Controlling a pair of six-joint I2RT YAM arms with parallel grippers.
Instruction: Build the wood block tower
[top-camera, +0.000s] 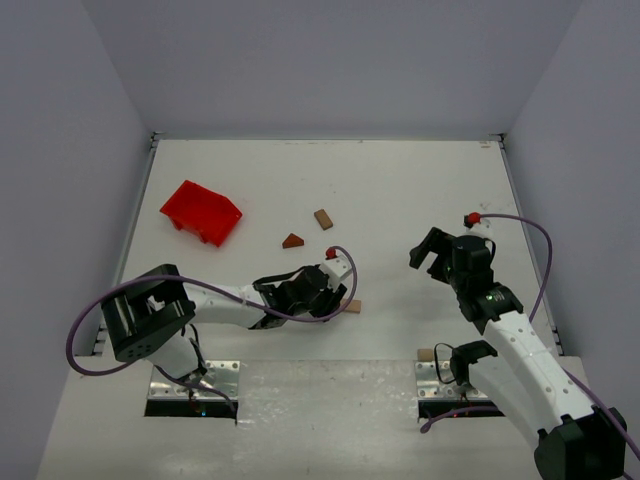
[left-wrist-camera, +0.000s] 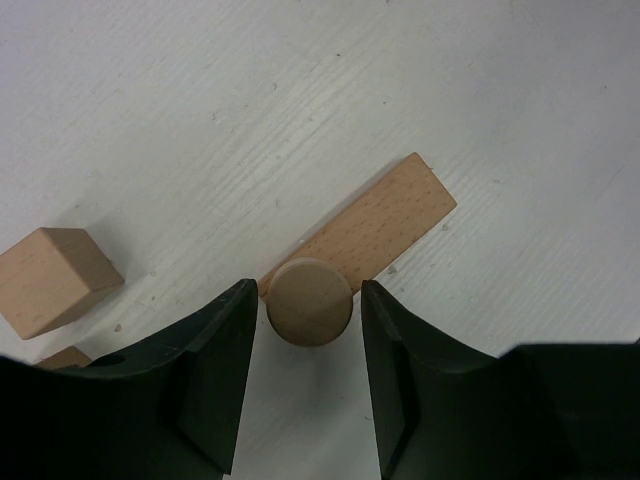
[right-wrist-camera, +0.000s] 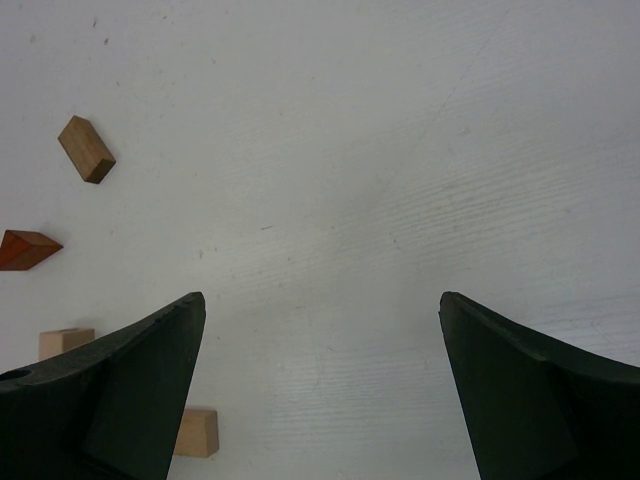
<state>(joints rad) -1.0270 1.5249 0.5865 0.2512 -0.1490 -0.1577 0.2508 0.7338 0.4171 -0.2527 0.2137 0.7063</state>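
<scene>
The left gripper sat low over the bench in the lower middle of the overhead view. Its two fingers closely flanked a short round peg seen end-on, which covered the near end of the pale plank. Only a thin sliver showed on either side of the peg, so I could not tell whether the gripper was pinching it or merely bracketing it. That position suggested the peg was meant as a column on the plank base. A light cube lay just left of the fingers, near enough to be the next piece. The dark triangular roof piece and a brown block lay apart toward the upper middle, probably because they belong higher up the tower. The right gripper hung spread wide over bare bench at right of centre, holding nothing and well clear of the build. No tower stood yet.
</scene>
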